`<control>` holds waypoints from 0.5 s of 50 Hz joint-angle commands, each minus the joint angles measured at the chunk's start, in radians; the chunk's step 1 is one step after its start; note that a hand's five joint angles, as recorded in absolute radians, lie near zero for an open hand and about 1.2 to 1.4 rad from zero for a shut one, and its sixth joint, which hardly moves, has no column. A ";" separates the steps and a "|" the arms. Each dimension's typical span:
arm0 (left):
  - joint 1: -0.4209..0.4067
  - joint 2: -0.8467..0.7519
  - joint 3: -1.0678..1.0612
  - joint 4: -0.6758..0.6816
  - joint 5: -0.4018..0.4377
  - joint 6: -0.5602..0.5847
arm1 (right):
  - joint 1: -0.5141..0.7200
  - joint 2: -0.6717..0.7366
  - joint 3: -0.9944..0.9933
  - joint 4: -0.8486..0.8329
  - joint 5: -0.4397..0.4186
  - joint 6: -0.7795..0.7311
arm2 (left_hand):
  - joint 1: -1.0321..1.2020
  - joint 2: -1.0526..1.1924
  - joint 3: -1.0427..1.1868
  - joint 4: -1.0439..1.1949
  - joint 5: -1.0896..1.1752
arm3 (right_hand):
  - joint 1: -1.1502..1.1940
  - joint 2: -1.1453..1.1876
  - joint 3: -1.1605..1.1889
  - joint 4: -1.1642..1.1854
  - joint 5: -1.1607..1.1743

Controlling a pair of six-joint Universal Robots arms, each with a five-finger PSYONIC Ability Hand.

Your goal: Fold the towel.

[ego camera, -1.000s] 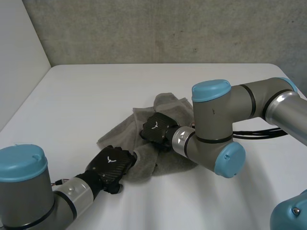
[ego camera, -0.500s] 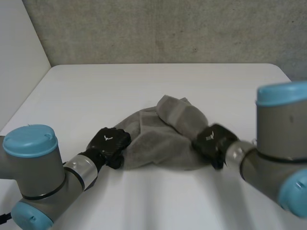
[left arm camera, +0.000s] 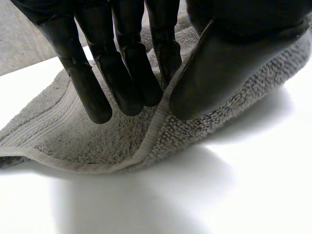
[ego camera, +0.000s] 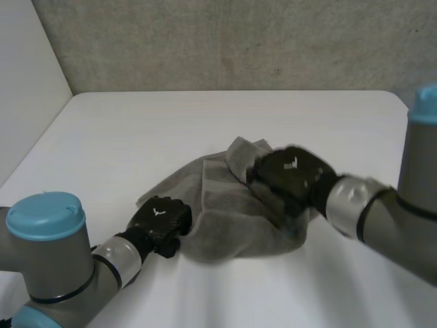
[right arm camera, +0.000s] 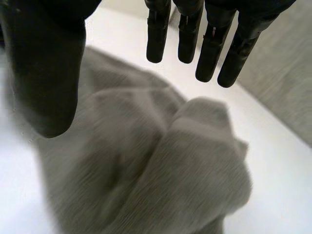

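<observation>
A: So, what are the fingers [left arm camera: 124, 73] of the left hand [ego camera: 162, 220] doing?

B: They are pressed close together on one face of the towel [ego camera: 225, 229], with the thumb [left arm camera: 219, 68] on the other face. The hem [left arm camera: 155, 132] is pinched between them at the towel's near-left edge.

A: Why hold it there?

B: Likely to anchor that edge. The towel is a crumpled heap, so it probably has to be pulled flat before any fold.

A: And the right hand [ego camera: 290, 174]?

B: Its fingers [right arm camera: 209, 44] are straight and a little spread, and its thumb [right arm camera: 44, 73] stands well apart from them. Nothing is between them. It hovers over the bunched far-right part of the towel, apparently placed to take a second hold.

A: Where does the towel lie?

B: On the white table [ego camera: 136, 130], about midway between its left and right edges and closer to the near edge than the far one.

A: And the arms?

B: The left arm [ego camera: 48, 253] reaches in low from the near-left corner, with its hand down at the table top. The right arm [ego camera: 382, 219] reaches in from the right edge, with its hand raised over the cloth and its palm facing down.
</observation>
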 commanded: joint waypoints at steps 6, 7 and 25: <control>-0.004 0.007 -0.017 0.001 0.000 0.003 | 0.095 0.305 -0.357 0.055 0.066 0.061 | 0.038 0.002 0.013 0.000 0.020 | -0.005 -0.013 -0.001 0.004 0.036; -0.004 0.007 -0.017 0.001 0.000 0.003 | 0.103 0.352 -0.404 0.073 0.080 0.058 | 0.038 0.002 0.013 0.000 0.020 | -0.005 -0.013 -0.001 0.004 0.036; 0.007 0.034 -0.041 0.000 0.000 0.005 | 0.135 0.753 -0.855 0.130 0.193 -0.082 | 0.047 0.011 0.022 0.009 0.028 | 0.022 0.014 0.025 0.030 0.062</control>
